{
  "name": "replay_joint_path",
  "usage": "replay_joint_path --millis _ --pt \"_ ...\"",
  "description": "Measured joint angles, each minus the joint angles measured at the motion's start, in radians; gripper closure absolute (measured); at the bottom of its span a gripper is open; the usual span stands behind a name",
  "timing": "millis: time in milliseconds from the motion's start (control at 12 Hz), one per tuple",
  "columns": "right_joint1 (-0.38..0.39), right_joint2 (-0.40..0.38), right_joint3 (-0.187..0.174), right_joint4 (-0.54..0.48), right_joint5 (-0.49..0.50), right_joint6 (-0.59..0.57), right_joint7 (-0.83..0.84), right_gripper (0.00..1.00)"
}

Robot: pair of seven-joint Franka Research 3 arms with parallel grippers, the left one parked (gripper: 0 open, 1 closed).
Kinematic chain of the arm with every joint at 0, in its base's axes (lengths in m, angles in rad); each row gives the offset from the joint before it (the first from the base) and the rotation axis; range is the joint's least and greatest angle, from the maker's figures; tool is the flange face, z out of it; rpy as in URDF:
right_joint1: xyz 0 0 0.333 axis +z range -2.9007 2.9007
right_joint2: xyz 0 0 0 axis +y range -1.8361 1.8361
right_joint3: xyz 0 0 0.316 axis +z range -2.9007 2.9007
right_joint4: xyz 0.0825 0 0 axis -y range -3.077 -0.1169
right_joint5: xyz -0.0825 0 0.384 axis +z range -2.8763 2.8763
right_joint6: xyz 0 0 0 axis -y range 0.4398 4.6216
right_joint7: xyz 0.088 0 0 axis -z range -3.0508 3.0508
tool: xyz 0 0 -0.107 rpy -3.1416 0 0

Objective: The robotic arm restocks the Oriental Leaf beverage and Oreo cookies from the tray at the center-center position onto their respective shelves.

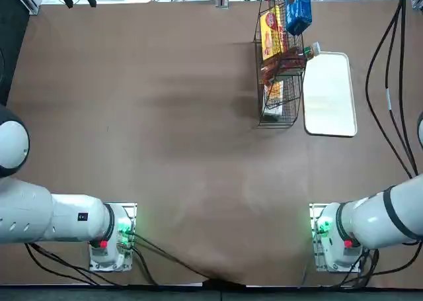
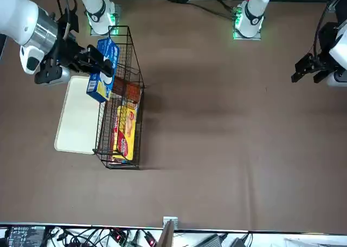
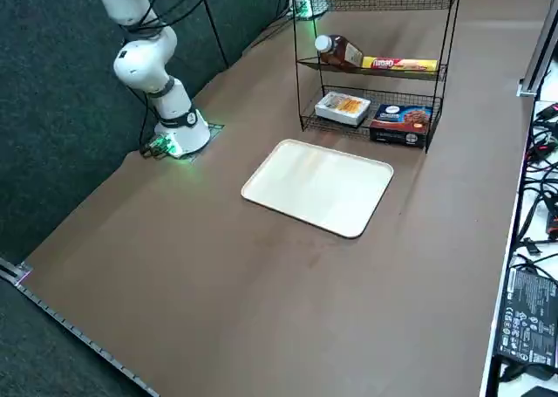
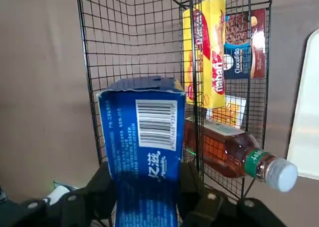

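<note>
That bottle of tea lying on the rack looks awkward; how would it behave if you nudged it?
The bottle would probably roll, being rounded and on its side. It likely feels fairly heavy for its size, as dark tea fills much of it.

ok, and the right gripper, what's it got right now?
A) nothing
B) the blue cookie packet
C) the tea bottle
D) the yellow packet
B: the right gripper has the blue cookie packet between its fingers, while the tea bottle and the yellow packet lie in the rack.
</note>
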Motion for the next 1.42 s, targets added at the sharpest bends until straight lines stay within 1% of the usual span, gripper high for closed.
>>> replay_joint_path --millis 250,333,500,667,750,917,1333,1417 --pt "0.000 0.011 -0.001 0.000 0.000 0.000 -0.027 0.33" --pt "0.000 0.015 -0.001 0.000 0.000 0.000 -0.033 0.27" --pt "0.001 0.030 -0.001 0.000 0.000 0.001 -0.042 0.26" --pt "0.003 0.038 -0.001 0.000 0.000 0.005 -0.044 0.18" --pt "0.004 0.039 -0.001 0.000 0.000 0.008 -0.044 0.17" --pt "0.004 0.039 -0.001 0.002 0.000 0.009 -0.045 0.01" --pt "0.004 0.037 -0.002 0.016 -0.002 0.011 -0.046 0.00" --pt "0.004 0.035 -0.005 0.024 -0.019 0.011 -0.048 0.00"
